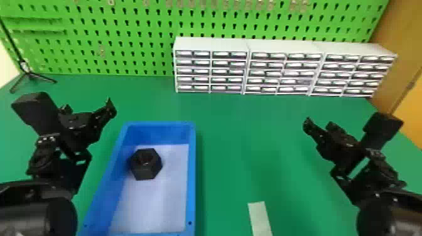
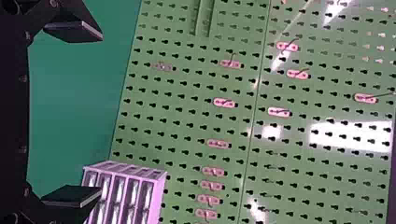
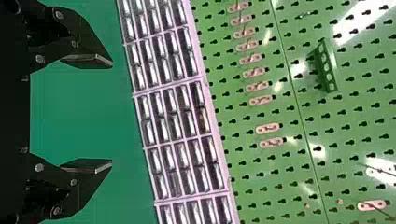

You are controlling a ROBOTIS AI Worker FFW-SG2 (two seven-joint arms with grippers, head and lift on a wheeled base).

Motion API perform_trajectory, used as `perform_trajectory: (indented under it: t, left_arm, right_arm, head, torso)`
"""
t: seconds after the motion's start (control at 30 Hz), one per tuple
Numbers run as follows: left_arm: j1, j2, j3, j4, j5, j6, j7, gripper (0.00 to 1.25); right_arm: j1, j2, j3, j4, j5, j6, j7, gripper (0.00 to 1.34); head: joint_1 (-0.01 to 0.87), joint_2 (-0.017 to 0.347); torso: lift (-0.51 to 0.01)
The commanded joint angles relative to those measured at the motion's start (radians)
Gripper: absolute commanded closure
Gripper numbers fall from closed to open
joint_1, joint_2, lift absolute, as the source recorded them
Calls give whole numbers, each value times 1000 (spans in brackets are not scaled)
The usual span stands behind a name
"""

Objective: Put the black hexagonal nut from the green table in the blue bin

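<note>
Blue bin (image 1: 191, 175) with black hexagonal nut (image 1: 146, 163) inside, left gripper with fingers (image 3: 91, 59) wide apart and right gripper part open

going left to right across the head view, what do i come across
black two-fingered left pincer → black hexagonal nut inside the rectangular blue plastic bin → pale, flat, straight-edged strip on the green table → black two-fingered right pincer
</note>
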Motion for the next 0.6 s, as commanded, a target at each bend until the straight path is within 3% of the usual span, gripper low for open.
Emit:
perform_trajectory:
  t: [0.0,0.57]
  left_arm:
    - [0,0,-7,3,1,0,0,125]
    - [-1,0,-21,11,4,-5,0,125]
  right_arm:
    - [-10,-4,25,0,48,-3,0,519]
    - [-21,-6,57,23,60,-8,0,527]
  head:
    - [692,8]
    - [692,8]
  torso:
    - [-97]
    - [-97]
